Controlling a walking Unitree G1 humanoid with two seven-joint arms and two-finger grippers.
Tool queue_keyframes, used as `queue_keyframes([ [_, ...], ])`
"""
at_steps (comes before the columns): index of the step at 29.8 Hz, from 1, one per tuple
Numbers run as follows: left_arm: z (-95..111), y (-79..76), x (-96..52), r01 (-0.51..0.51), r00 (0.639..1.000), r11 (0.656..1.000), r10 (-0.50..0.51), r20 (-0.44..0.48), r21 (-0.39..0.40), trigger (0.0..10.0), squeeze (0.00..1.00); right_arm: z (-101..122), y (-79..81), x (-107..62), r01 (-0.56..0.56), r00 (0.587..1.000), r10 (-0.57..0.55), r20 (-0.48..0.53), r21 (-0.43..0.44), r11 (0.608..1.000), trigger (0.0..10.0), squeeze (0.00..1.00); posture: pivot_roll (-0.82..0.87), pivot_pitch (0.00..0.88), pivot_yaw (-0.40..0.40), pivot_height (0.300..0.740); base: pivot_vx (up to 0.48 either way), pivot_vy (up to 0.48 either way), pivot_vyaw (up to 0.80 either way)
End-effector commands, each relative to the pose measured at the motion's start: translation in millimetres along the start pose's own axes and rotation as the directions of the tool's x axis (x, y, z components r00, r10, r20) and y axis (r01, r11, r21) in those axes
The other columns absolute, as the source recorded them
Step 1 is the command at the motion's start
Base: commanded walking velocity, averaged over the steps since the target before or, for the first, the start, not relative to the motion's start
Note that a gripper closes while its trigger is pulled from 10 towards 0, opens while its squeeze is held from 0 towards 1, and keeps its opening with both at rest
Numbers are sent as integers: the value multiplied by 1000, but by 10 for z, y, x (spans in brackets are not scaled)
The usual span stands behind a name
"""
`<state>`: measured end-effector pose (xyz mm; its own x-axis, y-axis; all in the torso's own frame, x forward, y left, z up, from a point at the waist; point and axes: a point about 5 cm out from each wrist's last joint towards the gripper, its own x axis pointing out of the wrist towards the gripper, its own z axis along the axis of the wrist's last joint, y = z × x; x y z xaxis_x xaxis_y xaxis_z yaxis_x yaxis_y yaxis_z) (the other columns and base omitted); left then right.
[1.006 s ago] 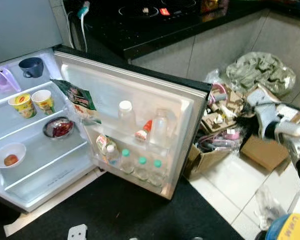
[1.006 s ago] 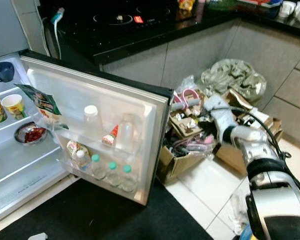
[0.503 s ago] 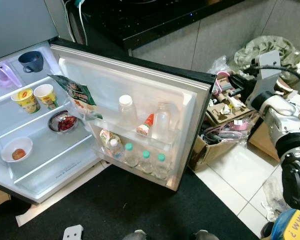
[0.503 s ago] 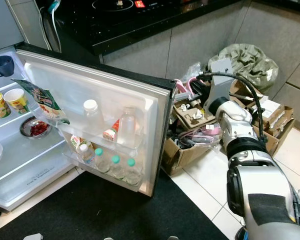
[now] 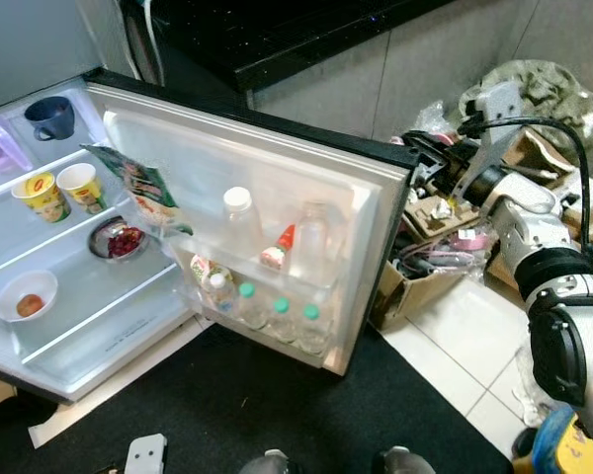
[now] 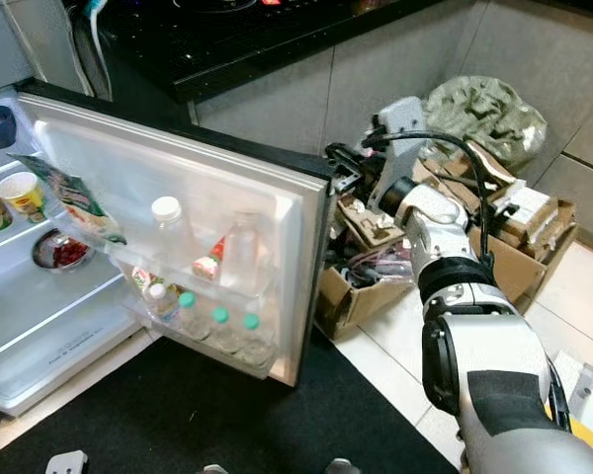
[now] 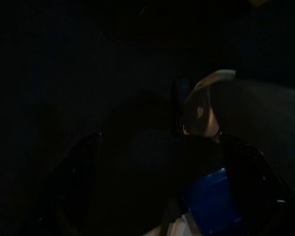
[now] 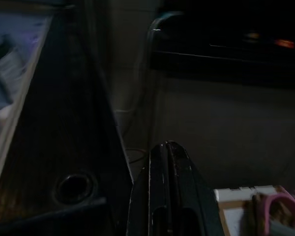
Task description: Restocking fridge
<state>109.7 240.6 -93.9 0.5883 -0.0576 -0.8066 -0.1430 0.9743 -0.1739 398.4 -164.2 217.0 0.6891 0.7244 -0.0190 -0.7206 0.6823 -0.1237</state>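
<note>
The fridge door [image 5: 277, 188] stands wide open, its racks holding bottles [image 5: 275, 318] and a snack bag [image 5: 138, 188]. The right gripper [image 6: 338, 170] sits right at the door's top outer corner — fingers pressed together. Cardboard boxes [image 5: 415, 296] of clutter lie just past the door. Left gripper's too dark, can't tell.

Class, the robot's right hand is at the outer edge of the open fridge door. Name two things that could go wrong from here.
1. If the right hand, fingers together, swings the white fridge door hard, the clear bottles with green caps on its bottom shelf may topple.
2. The green snack packet sticks out between door and shelves, so it could get crushed.
</note>
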Motion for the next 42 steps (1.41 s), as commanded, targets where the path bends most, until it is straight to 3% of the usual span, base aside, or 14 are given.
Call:
queue_keyframes([
  [1, -55, 75, -47, -18, 1000, 1000, 18, -19, 3, 10000, 0, -246, 176, 23, -156, 980, 159, -118, 28, 987, 10000, 0, 57, 151, 27, 740, 0, 0, 0],
  [4, -50, 75, -45, -19, 1000, 1000, 19, -18, 2, 10000, 0, -252, 316, 38, -351, 928, 354, -117, 48, 935, 10000, 0, 48, 148, 26, 740, 0, 0, 0],
  [7, -57, 66, -42, -18, 1000, 1000, 18, -22, -1, 10000, 0, -170, 564, 65, -621, 780, 624, -47, 73, 781, 10000, 0, 42, 145, 24, 740, 0, 0, 0],
  [8, -57, 66, -42, -18, 1000, 1000, 18, -22, -1, 10000, 0, -170, 564, 65, -621, 780, 624, -47, 73, 781, 10000, 0, 42, 145, 24, 740, 0, 0, 0],
  [10, -62, 53, -37, -16, 1000, 1000, 16, -24, -2, 10000, 0, -76, 725, 48, -744, 667, 745, 14, 72, 665, 10000, 0, 36, 143, 23, 740, 0, 0, 0],
  [14, -64, 28, -26, -11, 1000, 1000, 11, -27, -2, 10000, 0, 132, 933, -6, -838, 545, 827, 140, 64, 542, 10000, 0, 28, 140, 22, 740, 0, 0, 0],
  [16, -65, 13, -19, -9, 1000, 1000, 9, -29, -2, 10000, 0, 158, 949, 9, -835, 548, 818, 174, 60, 547, 10000, 0, 23, 133, 16, 740, 0, 0, 0],
  [17, -63, -9, -8, -6, 1000, 1000, 6, -30, -4, 10000, 0, 5, 791, 101, -710, 701, 696, 154, 63, 701, 10000, 0, 23, 133, 16, 740, 0, 0, 0],
  [20, -61, -16, -4, -5, 1000, 1000, 5, -30, -5, 10000, 0, -84, 732, 130, -644, 763, 633, 131, 68, 762, 10000, 0, 23, 133, 16, 740, 0, 0, 0],
  [21, -64, -36, 4, -3, 1000, 1000, 3, -31, -8, 10000, 0, -335, 597, 109, -456, 890, 445, 98, 167, 874, 10000, 0, 16, 119, 2, 740, 0, 0, 0],
  [26, -101, -54, 2, -4, 999, 1000, 4, -44, -12, 10000, 0, -891, 533, -152, -170, 977, 198, -81, 274, 947, 10000, 0, 17, 110, 2, 740, 0, 0, 173],
  [31, -130, -54, -6, -6, 999, 1000, 5, -52, -14, 10000, 0, -1228, 506, -381, 35, 974, 39, -224, 318, 948, 10000, 0, 20, 108, 7, 740, 0, 0, 571],
  [33, -156, -47, -17, -10, 998, 1000, 9, -60, -18, 10000, 0, -1633, 488, -751, 285, 908, -140, -394, 339, 897, 10000, 0, 20, 113, 7, 740, 0, 0, 603],
  [42, -212, -48, -33, -10, 996, 1000, 10, -84, -9, 10000, 0, -2280, 808, -1436, 486, 719, -196, -666, 280, 828, 10000, 0, 4, 92, 12, 740, 0, 0, 603],
])
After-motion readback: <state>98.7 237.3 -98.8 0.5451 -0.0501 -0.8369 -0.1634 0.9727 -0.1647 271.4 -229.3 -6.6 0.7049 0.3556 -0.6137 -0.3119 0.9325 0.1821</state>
